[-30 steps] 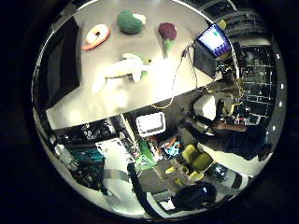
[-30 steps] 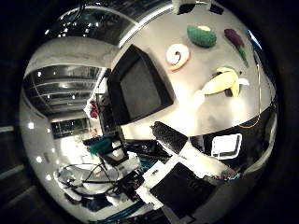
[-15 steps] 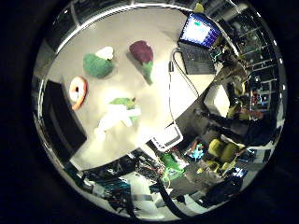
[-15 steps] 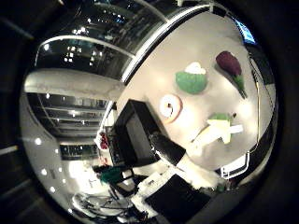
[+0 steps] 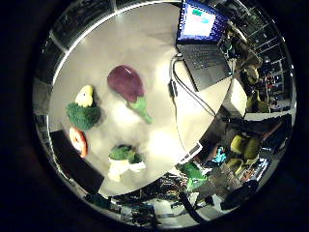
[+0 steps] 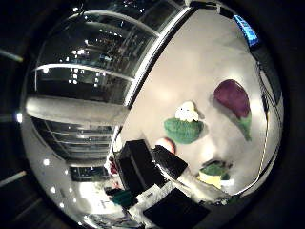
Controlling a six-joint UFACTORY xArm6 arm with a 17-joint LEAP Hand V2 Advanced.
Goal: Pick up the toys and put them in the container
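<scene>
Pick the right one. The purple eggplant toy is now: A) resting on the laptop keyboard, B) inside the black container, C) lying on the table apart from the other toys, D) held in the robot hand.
C: the eggplant toy lies on the white table, with bare tabletop between it and the green toy.

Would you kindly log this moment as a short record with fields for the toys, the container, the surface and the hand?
toys: purple eggplant, green broccoli, orange-and-white ring, green-and-white plush
toy placement: all lying apart on the table, none in the container
container: black bin by the ring
other: open laptop at the table corner
hand: above the table, holding nothing; fingers' state unclear
</scene>
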